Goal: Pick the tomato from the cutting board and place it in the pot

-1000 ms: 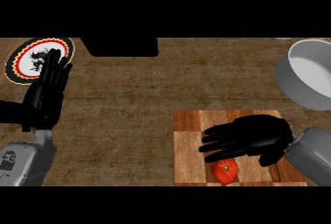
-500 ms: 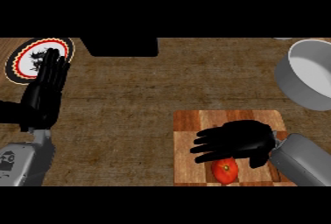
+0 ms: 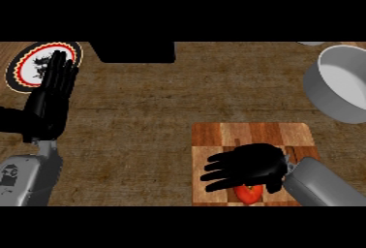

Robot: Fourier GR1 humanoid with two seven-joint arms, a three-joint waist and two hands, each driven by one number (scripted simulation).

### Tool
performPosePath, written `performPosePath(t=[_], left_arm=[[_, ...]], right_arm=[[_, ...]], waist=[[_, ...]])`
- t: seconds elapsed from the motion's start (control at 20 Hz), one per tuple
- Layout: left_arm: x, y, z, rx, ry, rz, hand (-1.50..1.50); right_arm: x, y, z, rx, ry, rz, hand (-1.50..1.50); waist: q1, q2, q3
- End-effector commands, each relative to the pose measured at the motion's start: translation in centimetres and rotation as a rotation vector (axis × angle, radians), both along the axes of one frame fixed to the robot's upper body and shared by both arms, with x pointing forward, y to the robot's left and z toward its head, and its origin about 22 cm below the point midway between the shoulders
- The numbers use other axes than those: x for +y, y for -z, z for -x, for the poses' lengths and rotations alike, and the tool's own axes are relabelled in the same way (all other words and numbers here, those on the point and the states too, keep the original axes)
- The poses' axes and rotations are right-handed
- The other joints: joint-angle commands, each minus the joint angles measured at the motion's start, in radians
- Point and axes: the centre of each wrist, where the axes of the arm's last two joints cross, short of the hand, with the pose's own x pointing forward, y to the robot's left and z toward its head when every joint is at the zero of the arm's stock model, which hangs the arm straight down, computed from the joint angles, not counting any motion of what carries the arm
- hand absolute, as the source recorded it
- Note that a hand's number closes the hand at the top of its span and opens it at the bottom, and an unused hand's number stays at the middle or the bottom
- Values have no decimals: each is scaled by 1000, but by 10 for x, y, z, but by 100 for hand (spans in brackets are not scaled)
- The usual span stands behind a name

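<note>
Head view shows me my right hand (image 3: 247,167) low in the lower right of the frame, fingers spread and relaxed, lying over the tomato (image 3: 249,193) and covering its upper part. I cannot tell whether the palm touches it. The tomato sits on the wooden cutting board (image 3: 250,133), near the board's lower edge. The grey pot (image 3: 342,85) stands well apart at the upper right. My left hand (image 3: 50,97) rests open at the left, fingertips over a round plate (image 3: 22,60) in the upper left.
</note>
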Motion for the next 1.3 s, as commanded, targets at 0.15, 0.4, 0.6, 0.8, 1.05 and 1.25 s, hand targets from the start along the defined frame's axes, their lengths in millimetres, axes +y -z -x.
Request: performPosePath(t=[0.15,0.4,0.6,0.8,1.05,1.25], left_arm=[[0,7,0,9,13,-7,0],[-9,22,11,0,6,-7,0],[0,6,6,10,0,13,0],[3,-6,1,-1,-21,9,0],[5,-3,6,-1,6,-11,0],[10,-6,4,-11,-27,-11,0]], right_arm=[[9,33,19,46,-185,-48,150],[24,32,43,35,-220,-97,150],[0,23,40,9,-200,-101,150],[-1,9,37,-87,-128,-192,150],[-20,-34,27,-68,-29,-295,150],[-55,-18,-20,-183,782,-247,150]], waist=[[1,9,8],[-9,6,7],[-9,5,7],[-11,5,8],[-10,4,7],[-45,19,4]])
